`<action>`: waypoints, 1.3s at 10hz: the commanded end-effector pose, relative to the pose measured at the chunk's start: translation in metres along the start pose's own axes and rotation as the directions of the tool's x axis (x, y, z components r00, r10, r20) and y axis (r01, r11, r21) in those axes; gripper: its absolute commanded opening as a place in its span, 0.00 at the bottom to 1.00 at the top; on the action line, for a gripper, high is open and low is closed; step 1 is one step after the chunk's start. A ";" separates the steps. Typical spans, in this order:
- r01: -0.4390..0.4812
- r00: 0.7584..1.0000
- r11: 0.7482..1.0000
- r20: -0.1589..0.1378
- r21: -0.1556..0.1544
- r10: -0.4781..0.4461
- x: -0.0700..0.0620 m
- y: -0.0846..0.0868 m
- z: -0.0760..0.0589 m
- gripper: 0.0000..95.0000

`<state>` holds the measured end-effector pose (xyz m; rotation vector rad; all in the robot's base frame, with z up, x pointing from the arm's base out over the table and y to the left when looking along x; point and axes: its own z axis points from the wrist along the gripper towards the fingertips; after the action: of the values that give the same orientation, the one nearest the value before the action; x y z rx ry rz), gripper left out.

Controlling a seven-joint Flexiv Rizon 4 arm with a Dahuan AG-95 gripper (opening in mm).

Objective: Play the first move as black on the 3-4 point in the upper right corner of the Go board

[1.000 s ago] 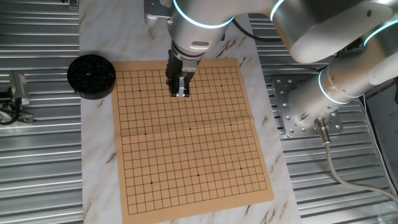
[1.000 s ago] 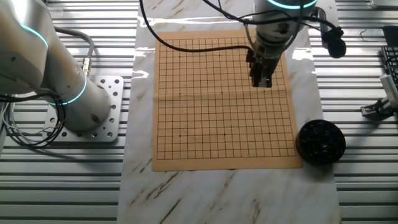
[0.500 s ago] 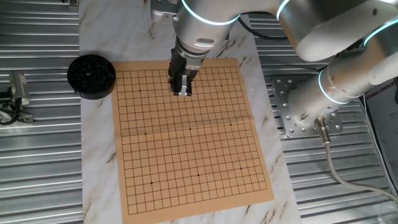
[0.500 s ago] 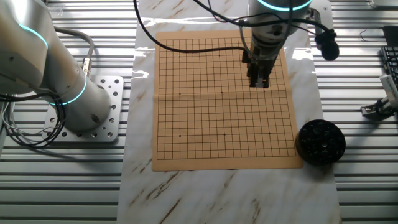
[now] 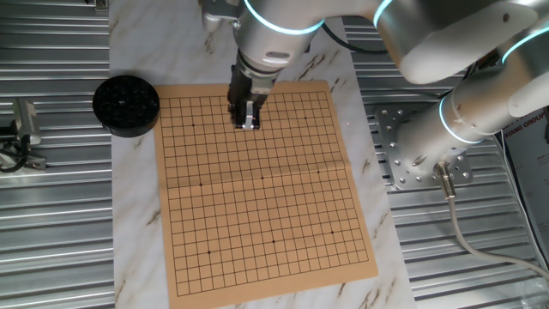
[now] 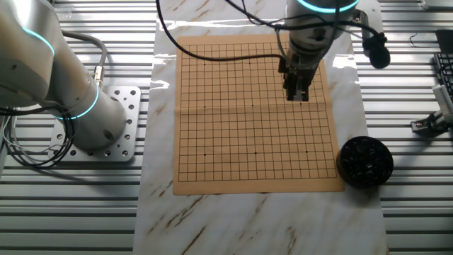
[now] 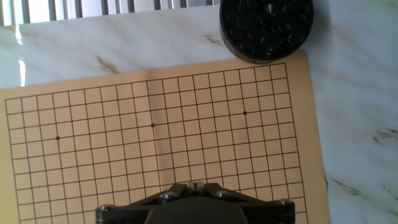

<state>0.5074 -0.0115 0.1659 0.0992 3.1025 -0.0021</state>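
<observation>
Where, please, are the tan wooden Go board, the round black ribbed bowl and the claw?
Tan wooden Go board [image 5: 257,215]: one fixed view, on bare grid below the crease.
Round black ribbed bowl [image 5: 126,105]: one fixed view, on its top.
Claw [image 6: 298,95]: the other fixed view, between the fingertips.

board [image 5: 262,184]: lies flat on the marble sheet [image 5: 129,215], which lies on the table [image 5: 51,240]
bowl [image 5: 126,105]: on the sheet, just off one board corner
stones [image 7: 266,18]: inside the bowl
gripper [image 5: 246,122]: above the board, near the edge on the bowl's side
</observation>
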 end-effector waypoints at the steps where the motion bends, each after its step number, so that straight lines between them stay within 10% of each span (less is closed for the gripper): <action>1: -0.003 1.000 1.000 -0.008 0.005 0.004 -0.006 -0.002 0.003 0.00; 13: 0.018 0.999 1.000 0.037 0.004 -0.018 -0.041 -0.022 0.025 0.00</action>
<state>0.5478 -0.0370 0.1407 0.0698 3.0625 -0.0102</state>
